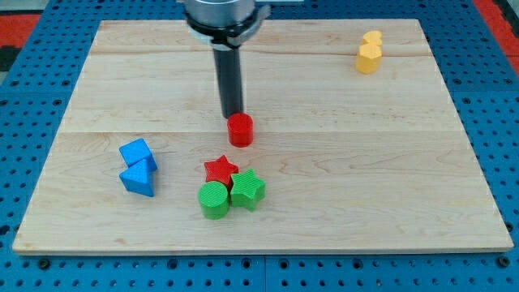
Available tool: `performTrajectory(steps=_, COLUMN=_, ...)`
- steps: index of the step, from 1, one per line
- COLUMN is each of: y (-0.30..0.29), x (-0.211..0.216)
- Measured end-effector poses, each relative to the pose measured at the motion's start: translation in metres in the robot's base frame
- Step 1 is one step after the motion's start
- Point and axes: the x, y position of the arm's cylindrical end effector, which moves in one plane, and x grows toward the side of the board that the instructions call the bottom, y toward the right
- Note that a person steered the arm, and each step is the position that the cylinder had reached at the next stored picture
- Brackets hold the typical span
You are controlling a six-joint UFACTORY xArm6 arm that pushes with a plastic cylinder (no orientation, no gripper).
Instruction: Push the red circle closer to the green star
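The red circle (240,130) sits near the middle of the wooden board (365,162). My tip (233,114) is just above it toward the view's top, touching or nearly touching its upper left edge. The green star (247,190) lies below the red circle, toward the view's bottom. It is packed against a red star (220,169) on its upper left and a green circle (214,200) on its left. A gap of bare board lies between the red circle and this cluster.
Two blue blocks sit together at the view's left, one a cube-like shape (136,153), one a triangle (138,180). Two yellow blocks (369,53) stand together at the top right. The board lies on a blue pegboard table (24,89).
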Motion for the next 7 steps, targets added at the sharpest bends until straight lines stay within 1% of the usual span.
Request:
performTrajectory(steps=1, y=0.029, x=0.026)
performTrajectory(steps=2, y=0.045, x=0.047)
performTrajectory(steps=4, y=0.045, x=0.049)
performTrajectory(steps=5, y=0.031, x=0.057)
performTrajectory(steps=7, y=0.025, x=0.054)
